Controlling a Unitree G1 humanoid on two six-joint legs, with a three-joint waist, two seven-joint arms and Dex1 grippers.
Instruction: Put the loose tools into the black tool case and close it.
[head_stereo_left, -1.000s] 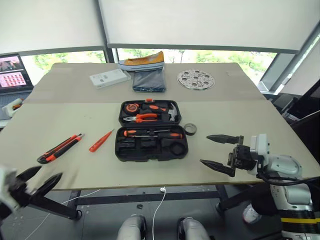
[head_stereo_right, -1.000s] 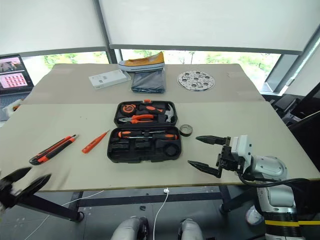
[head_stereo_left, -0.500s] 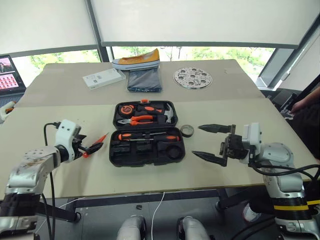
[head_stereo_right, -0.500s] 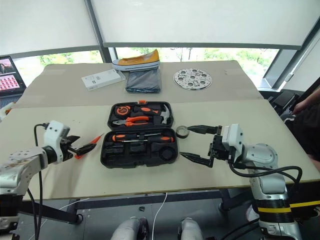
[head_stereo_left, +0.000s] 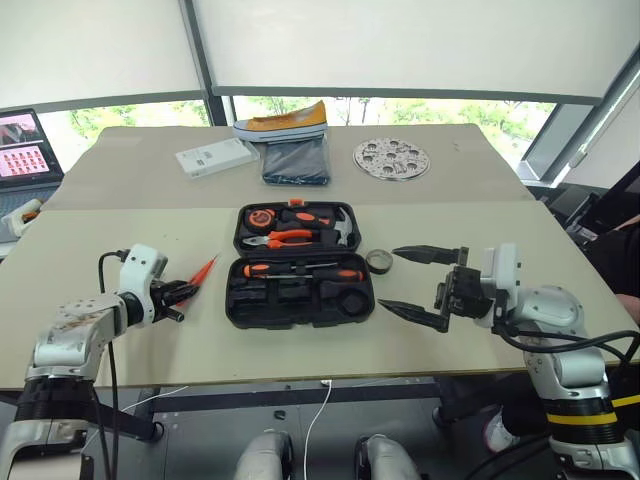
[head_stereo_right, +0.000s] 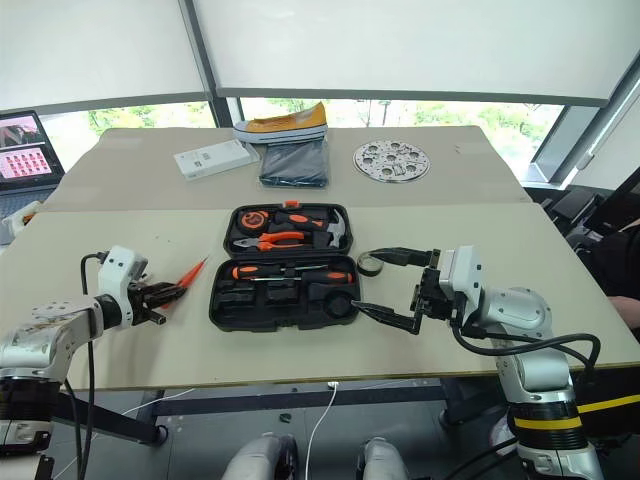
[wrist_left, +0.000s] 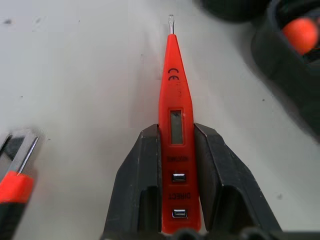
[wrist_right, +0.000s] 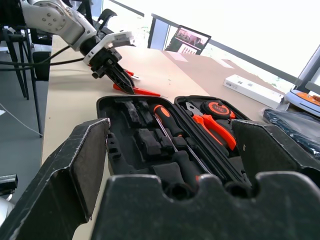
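Table (head_stereo_left: 480, 330): tan, holds everything.
Tool case (head_stereo_left: 300, 285): lies open at the middle, pliers (head_stereo_left: 280, 238) in its far half.
Right gripper (head_stereo_left: 412, 285): fingers spread wide, empty, just right of the case.
Left gripper (wrist_left: 176, 175): clamped on the orange screwdriver (wrist_left: 175, 120), left of the case.
Tape roll (head_stereo_left: 378, 261): beside the case's right edge.

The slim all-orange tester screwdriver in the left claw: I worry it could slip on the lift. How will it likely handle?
The slim all-orange plastic tester screwdriver looks stiff and probably light. The left claw grips its flat-sided rear body between both black fingers, so rolling seems unlikely. Its long front overhangs with the small metal tip ahead, and the plastic looks smooth, so it may pivot or slide.
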